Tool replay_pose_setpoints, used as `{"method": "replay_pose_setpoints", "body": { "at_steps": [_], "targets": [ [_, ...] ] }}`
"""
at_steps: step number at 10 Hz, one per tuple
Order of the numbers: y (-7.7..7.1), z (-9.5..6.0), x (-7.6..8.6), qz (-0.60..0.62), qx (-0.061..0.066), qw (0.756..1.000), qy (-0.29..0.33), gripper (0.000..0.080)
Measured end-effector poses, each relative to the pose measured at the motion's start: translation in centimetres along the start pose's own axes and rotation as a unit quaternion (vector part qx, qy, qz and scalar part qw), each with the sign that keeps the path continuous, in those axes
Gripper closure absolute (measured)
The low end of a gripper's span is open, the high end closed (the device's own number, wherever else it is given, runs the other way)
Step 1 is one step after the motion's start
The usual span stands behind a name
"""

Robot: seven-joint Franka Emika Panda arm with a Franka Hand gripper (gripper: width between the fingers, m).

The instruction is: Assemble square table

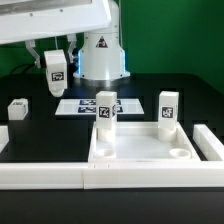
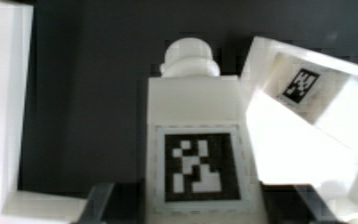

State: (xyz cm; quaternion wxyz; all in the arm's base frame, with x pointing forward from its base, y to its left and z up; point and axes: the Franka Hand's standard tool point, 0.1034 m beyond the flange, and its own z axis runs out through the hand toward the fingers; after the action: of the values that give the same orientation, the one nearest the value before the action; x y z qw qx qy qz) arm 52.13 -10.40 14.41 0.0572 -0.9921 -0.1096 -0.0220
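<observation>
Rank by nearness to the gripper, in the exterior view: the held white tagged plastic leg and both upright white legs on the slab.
1. Held leg, in the gripper.
2. First upright leg, exterior view's left.
3. Second upright leg, exterior view's right.

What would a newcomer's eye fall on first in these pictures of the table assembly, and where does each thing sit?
First, the end effector gripping a tagged white leg, raised above the dark table at the exterior view's upper left. Next, the white square slab near the front, with two upright legs at its far corners. A fourth leg sits loose at the exterior view's left.
</observation>
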Motion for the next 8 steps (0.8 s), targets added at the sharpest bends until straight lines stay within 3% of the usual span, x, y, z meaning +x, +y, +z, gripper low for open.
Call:
{"method": "replay_pose_setpoints", "body": {
  "at_steps": [1,2,4,6,8],
  "targets": [
    [-1.1,0.2,-0.2,0.016,-0.01,0.999,0.038,0.0508],
    [-2.8,0.3,1.0,0.034,-0.022,0.997,0.065,0.0508],
    [-6.5,0.2,5.7,0.058,-0.042,0.988,0.139,0.0508],
    [-9.0,0.4,8.5,0.064,-0.06,0.975,0.202,0.0508],
    [-7.0,0.0,8.1,0.047,-0.107,0.959,0.258,0.0508]
  ]
}}
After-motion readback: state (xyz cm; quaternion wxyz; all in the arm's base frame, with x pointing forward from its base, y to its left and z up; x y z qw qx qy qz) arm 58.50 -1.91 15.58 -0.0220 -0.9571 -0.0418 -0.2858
